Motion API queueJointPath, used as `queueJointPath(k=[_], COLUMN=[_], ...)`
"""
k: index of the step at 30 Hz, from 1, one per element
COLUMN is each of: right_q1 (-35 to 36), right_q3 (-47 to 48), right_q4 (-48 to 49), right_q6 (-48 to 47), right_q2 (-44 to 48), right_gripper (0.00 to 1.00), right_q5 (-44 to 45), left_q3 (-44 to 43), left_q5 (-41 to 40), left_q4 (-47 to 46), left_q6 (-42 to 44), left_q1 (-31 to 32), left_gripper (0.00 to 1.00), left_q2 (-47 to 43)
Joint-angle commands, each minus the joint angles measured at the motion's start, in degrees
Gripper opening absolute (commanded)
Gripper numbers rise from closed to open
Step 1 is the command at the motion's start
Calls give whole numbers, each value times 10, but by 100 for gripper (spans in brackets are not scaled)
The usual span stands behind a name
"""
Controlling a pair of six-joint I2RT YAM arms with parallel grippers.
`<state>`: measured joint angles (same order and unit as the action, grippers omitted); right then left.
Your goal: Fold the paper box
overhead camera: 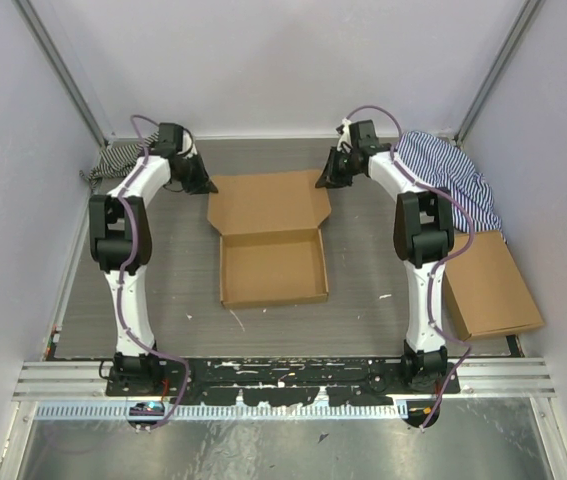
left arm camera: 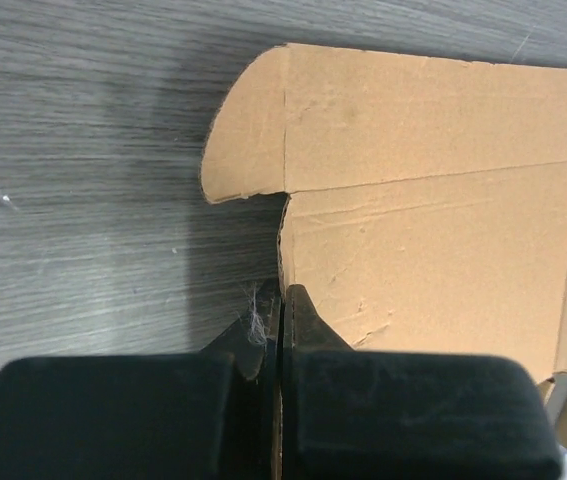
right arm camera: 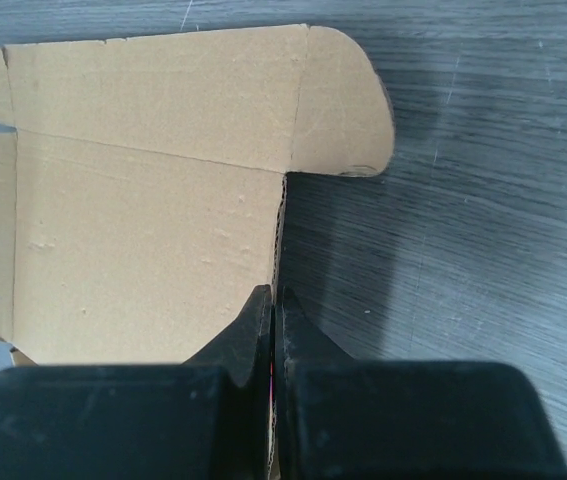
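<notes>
And there's the paper box, mid-table, plain brown corrugated cardboard, its shallow tray already formed with four low walls standing and the open side up. The lid lies thrown back toward the far side (hinged along the tray's far wall), inner face up, throwing a shadow on the surface under its side edges. Across its far end runs a creased strip, a rounded tab at one corner and a second tab at the other.

Blue-white striped cloth rear R corner; striped cloth rear L; flat brown cardboard box R edge; grey wood-grain tabletop.
</notes>
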<state>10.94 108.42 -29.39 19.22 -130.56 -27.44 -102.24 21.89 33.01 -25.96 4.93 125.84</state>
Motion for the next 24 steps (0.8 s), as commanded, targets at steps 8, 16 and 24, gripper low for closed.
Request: queueJointPath(k=[8,16,24], right_q1=[27,26,27], right_q3=[-67,-187,-256], right_q4=[38,105,93], right_q6=[-15,-22,-54], right_q2=[120,227,297], right_gripper=[10,59,58], right_q5=[97,57,16], left_q3=[55,304,525], left_q5=[-96,-65,-47], left_q4=[-33,-318,-604], left_q6=[23,37,15], left_q1=[23,50,61], left_gripper=[0,0,0], left_q2=[-139,-324,-455])
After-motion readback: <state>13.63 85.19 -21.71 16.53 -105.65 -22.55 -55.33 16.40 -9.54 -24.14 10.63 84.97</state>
